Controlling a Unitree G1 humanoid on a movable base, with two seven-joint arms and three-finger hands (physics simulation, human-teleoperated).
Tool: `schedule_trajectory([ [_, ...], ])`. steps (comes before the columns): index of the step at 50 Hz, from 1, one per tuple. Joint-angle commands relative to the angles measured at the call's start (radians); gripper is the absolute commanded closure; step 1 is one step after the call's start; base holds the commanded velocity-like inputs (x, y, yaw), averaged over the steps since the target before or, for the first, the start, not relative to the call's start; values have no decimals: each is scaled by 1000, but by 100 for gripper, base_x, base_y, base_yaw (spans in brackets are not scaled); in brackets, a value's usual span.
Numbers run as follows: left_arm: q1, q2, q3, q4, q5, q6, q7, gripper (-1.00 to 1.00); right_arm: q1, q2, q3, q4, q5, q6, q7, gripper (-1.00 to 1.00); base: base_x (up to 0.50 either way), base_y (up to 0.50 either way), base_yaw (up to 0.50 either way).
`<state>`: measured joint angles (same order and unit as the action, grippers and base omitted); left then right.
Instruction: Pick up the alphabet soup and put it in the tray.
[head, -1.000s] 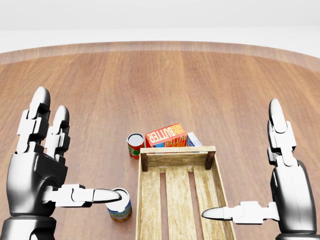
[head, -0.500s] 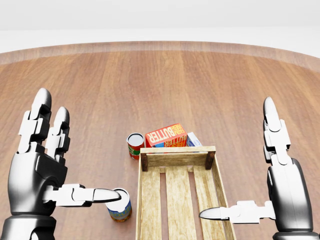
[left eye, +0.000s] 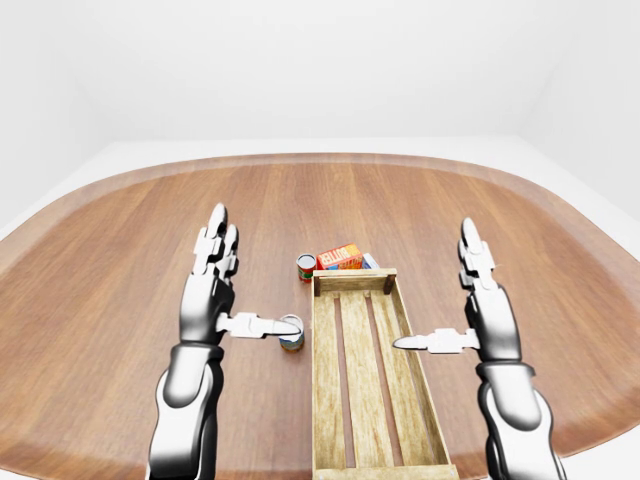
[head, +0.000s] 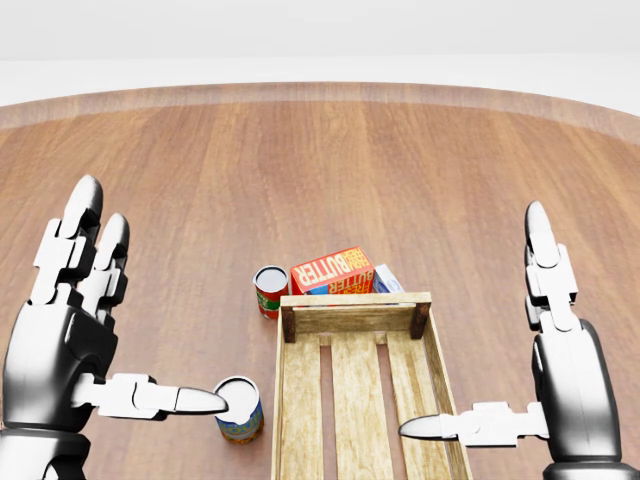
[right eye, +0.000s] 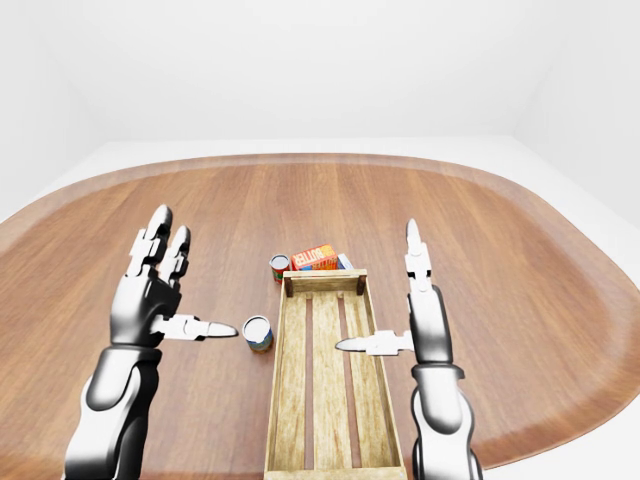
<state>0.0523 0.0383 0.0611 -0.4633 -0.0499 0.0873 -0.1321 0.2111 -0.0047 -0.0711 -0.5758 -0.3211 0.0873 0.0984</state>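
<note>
A small can with a blue, green and orange label (head: 240, 410), likely the alphabet soup, stands upright on the wooden table just left of the tray. The tray is a slatted wooden crate (head: 355, 300) and holds nothing. My left hand (head: 140, 310) is open, fingers pointing up; its thumb tip (head: 205, 402) reaches the can's left rim without closing on it. My right hand (head: 470, 320) is open and empty at the tray's right side, its thumb over the tray's right slat.
A red can (head: 270, 288) stands at the tray's top-left corner. An orange butter box (head: 332, 270) and a blue-white box (head: 388, 278) lie just above the tray's top wall. The round table's edge (left eye: 320, 158) curves across the top.
My left hand has shifted left in the head view, and its thumb tip has drawn back from over the can's top to its left rim. The right hand has barely moved.
</note>
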Motion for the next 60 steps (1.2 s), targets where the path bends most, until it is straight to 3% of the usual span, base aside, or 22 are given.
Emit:
schedule_trajectory([
  [1,40,15,12,105,94,0,-67,-100,-3,-1,-4,1,1,0,2,-100,0,0,0],
  [13,8,35,36,184,155,0,-141,-100,0,-1,-10,-1,9,0,3,-100,0,0,0],
  [26,6,37,23,188,224,0,-194,-100,1,0,-16,-3,12,0,5,-100,0,0,0],
  [36,-22,59,-25,249,413,0,-203,-100,-2,0,-21,2,16,0,5,-100,0,0,0],
  [51,-94,63,-32,282,621,0,-184,-100,3,3,-22,-1,17,0,5,-100,0,0,0],
  [60,-96,56,-47,233,760,0,-179,-100,6,3,-25,-2,18,0,3,-100,0,0,0],
])
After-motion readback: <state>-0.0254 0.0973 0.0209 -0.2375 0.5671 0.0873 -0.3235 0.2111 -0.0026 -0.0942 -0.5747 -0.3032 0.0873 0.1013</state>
